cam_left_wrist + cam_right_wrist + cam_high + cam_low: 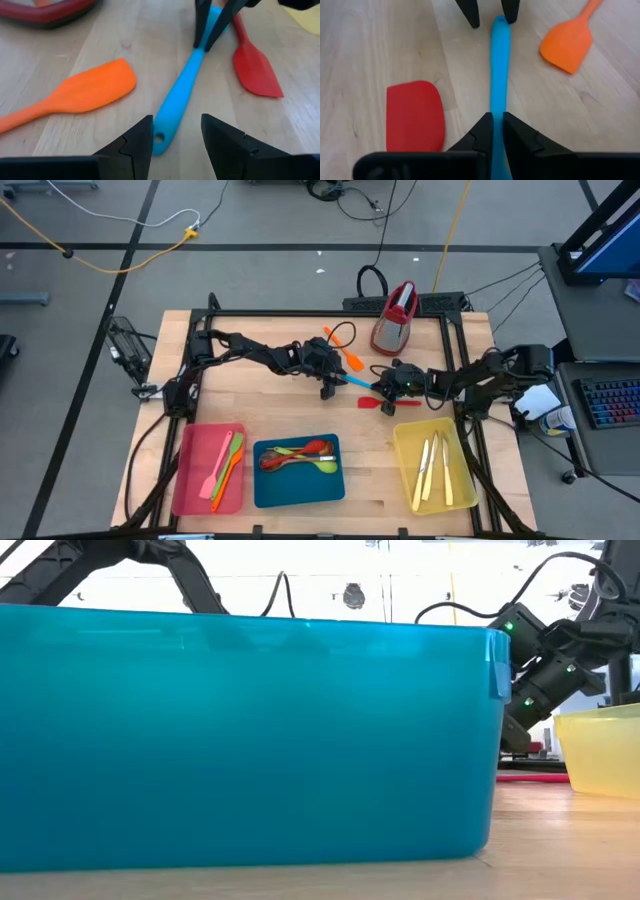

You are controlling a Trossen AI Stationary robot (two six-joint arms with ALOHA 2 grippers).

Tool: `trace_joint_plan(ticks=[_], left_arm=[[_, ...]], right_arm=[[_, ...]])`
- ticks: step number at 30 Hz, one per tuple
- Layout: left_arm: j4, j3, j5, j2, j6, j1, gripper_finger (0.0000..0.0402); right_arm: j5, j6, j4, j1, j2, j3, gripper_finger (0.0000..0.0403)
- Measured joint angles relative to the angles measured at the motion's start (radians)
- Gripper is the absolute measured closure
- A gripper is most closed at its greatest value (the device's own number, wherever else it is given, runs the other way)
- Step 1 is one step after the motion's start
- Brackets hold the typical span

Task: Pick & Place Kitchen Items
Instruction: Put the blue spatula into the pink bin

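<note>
Holding the blue spatula (498, 65) between nearly closed fingers, the right gripper (393, 385) was mid-pick at table centre; the step in hand was judged the grasp of this item, shared or handed between arms.

Left gripper (176, 145): fingers spread, straddling the spatula's handle end with the hanging hole, not touching it as far as could be seen. From the right gripper it lay at about 9 o'clock in the high view.

Item: slim one-piece blue spatula, smooth, lying flat on the wood table (300, 415), running between the two grippers.

Neighbours: orange spatula (85, 92) just beside it on one side; red spatula (255, 70) just beside on the other, neither touching it as far as could be seen. Grater (396, 318) at 12 o'clock from the right gripper.

Destination, judged: red tray (190, 480), at 7 o'clock from the left gripper, already holding spatulas. Blue tray (300, 485) held spoons; yellow tray (405, 470) held knives.

Next move, judged: one gripper must hold firm and lift clear without dragging either neighbour, then carry to the red tray.
</note>
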Motion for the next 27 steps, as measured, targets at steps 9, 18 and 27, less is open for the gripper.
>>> trace_joint_plan(ticks=[9,18,27], left_arm=[[-0.027,0.000,-0.004,-0.001,0.046,-0.006,0.0231],[-0.035,0.000,-0.006,0.000,0.080,-0.024,0.0231],[-0.085,0.001,-0.017,-0.003,0.185,-0.081,0.0232]], right_arm=[[-0.042,-0.055,0.108,0.000,0.064,0.001,0.0375],[-0.134,-0.117,0.130,0.026,0.066,0.002,0.0381],[-0.114,-0.129,0.180,0.042,0.066,0.001,0.0398]])
